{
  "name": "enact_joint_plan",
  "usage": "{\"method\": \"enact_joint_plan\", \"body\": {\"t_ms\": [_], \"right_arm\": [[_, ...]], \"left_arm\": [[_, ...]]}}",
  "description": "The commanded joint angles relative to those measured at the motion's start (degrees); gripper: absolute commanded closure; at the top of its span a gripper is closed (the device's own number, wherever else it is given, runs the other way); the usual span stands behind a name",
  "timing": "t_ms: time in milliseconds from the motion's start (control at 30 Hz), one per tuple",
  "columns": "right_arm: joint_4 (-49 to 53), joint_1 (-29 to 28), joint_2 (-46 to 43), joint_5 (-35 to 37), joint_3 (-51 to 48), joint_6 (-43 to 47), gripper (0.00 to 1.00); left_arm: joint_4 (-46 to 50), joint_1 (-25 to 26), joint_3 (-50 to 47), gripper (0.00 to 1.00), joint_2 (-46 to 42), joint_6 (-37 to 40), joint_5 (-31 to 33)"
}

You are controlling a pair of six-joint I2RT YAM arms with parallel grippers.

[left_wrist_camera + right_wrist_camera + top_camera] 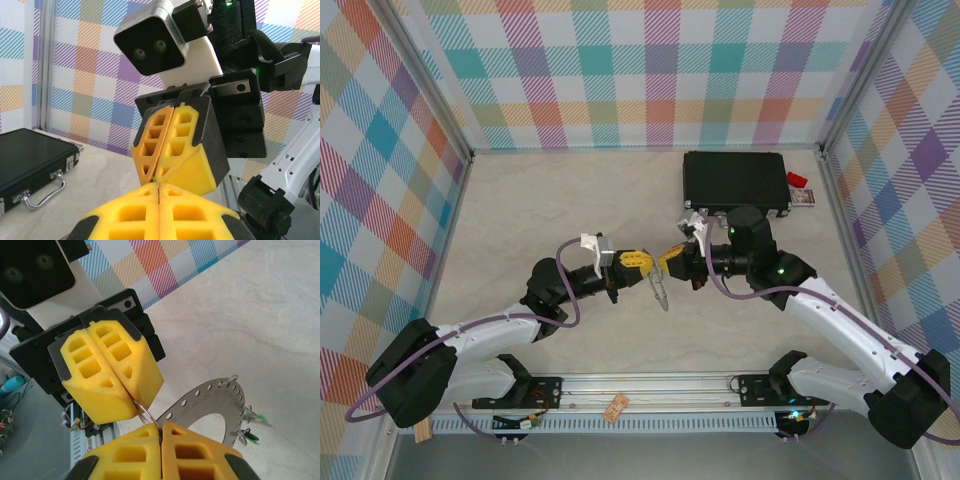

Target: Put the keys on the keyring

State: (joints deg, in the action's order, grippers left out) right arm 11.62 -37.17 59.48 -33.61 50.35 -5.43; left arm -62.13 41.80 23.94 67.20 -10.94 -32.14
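Observation:
My left gripper [638, 266] and right gripper [670, 263] meet tip to tip over the middle of the table. Both are shut on one small wire loop [145, 412], which spans the short gap between the left gripper's fingers [107, 375] and my right gripper [161, 427]. The keyring [210, 400], a flat grey perforated band, hangs off the table right beside the right fingertips, and from above it is edge-on [660, 292]. Two green keys [255, 416] dangle on small loops at its far rim. In the left wrist view my left gripper [158, 187] only seems to touch the right gripper's fingers [175, 145].
A black case [735, 180] with a metal handle lies at the back right, also seen in the left wrist view [30, 165]. A small red item [796, 181] sits next to it by the right wall. Checked walls enclose the table on three sides.

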Motion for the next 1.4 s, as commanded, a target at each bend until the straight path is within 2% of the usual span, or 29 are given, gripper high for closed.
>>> {"method": "enact_joint_plan", "body": {"t_ms": [0,133,200,333,400,733,900,1167,1367], "right_arm": [[0.1,0.2,-0.4,-1.9,-0.2,1.6,1.0],[1.9,0.2,-2.1,0.8,-0.1,2.7,1.0],[2.8,0.2,-3.0,1.4,0.0,3.9,1.0],[6.7,0.2,-3.4,3.9,1.7,6.9,1.0],[9.7,0.2,-2.8,5.6,3.2,8.9,1.0],[22.8,-0.4,2.0,13.3,11.9,19.7,1.0],[29.5,-4.7,6.1,23.1,16.8,26.7,1.0],[32.6,-9.6,10.5,31.6,20.2,31.9,1.0],[33.0,-11.1,12.5,33.5,21.5,32.6,1.0]], "left_arm": [[-4.2,-0.5,1.2,1.0,-0.5,-0.8,-0.8],[-1.9,-0.5,1.4,1.0,-0.9,-0.8,0.0],[0.4,-0.5,1.7,0.89,-1.3,-0.4,0.4],[2.2,-0.6,0.9,0.87,-2.2,1.3,1.8],[4.5,-0.6,0.8,0.77,-3.1,2.5,3.3],[18.3,-0.6,3.3,0.75,-6.9,9.0,3.7],[22.1,-0.6,5.0,0.75,-6.4,10.4,1.5],[27.7,-0.6,7.2,0.76,-4.7,11.8,-0.2],[31.9,-0.6,9.5,0.76,-2.6,12.4,-2.2]]}}
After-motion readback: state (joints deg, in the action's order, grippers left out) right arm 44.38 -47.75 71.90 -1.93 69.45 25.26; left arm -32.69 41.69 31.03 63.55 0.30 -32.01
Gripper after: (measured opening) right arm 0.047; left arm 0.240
